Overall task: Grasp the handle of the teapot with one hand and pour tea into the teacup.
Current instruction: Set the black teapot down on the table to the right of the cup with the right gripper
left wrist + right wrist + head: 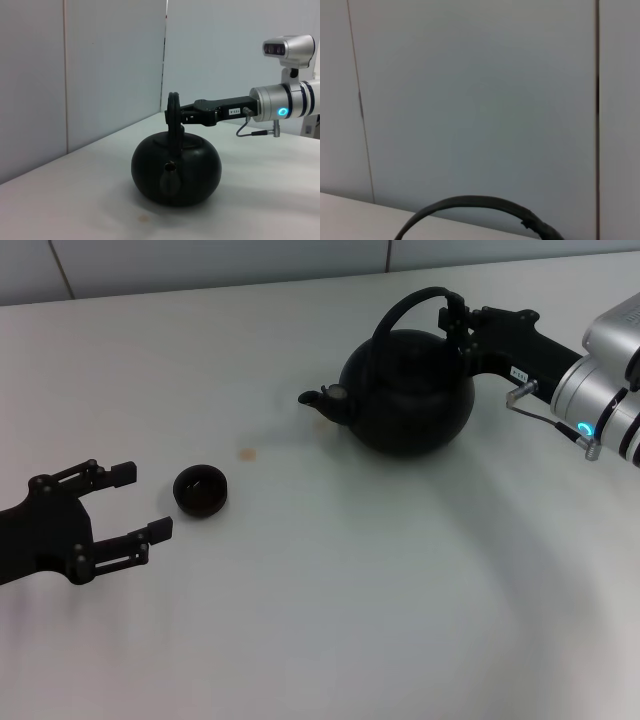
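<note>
The matte-black teapot (408, 390) stands on the white table (350, 590) at the right, spout (322, 400) pointing left; it also shows in the left wrist view (176, 172). Its arched handle (400, 310) rises over the lid. My right gripper (456, 325) comes in from the right and is shut on the handle's right side (173, 112). In the right wrist view only the handle's arc (470, 201) shows against the wall. The small dark teacup (200, 490) sits at the left, just right of my open left gripper (140, 502), which holds nothing.
A small brownish stain (247, 453) marks the table between teacup and teapot. Grey wall panels (115, 75) stand behind the table's far edge. The right arm's silver wrist (600, 390) hangs over the table's right side.
</note>
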